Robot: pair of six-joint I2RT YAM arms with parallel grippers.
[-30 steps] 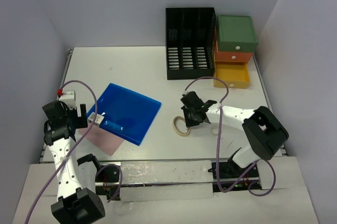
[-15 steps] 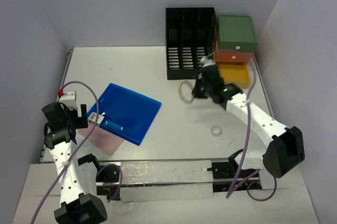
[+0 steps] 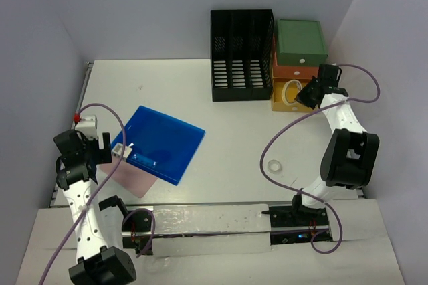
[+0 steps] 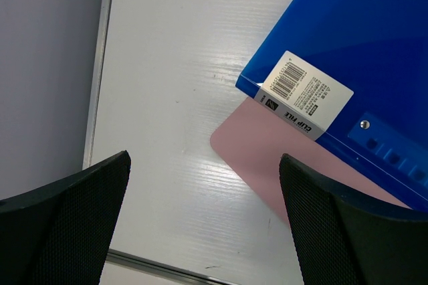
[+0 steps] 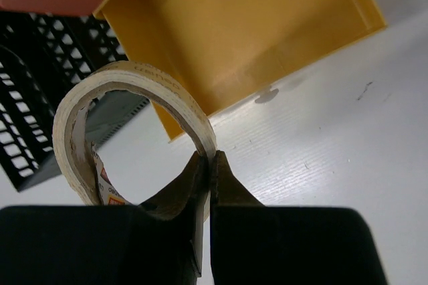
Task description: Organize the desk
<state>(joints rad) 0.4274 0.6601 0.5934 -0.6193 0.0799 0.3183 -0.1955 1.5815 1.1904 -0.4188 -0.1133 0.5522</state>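
Note:
The white desk holds a blue clip folder lying over a pink sheet at the left. My left gripper hovers at the folder's labelled corner. It stands wide open over bare desk, with the pink sheet and folder just ahead. My right gripper is shut on the rim of a beige tape roll. It holds the roll upright at the front of the open yellow drawer. In the right wrist view the gripper pinches the tape roll's band before the drawer.
A black slotted file rack stands at the back, beside a drawer unit with a green top drawer and an orange drawer. A small clear ring lies on the desk's near right. A metal rail edges the desk's left side.
My right arm lifted the tape roll from the middle of the desk and carried it back and right to the yellow drawer. The left arm has barely moved.

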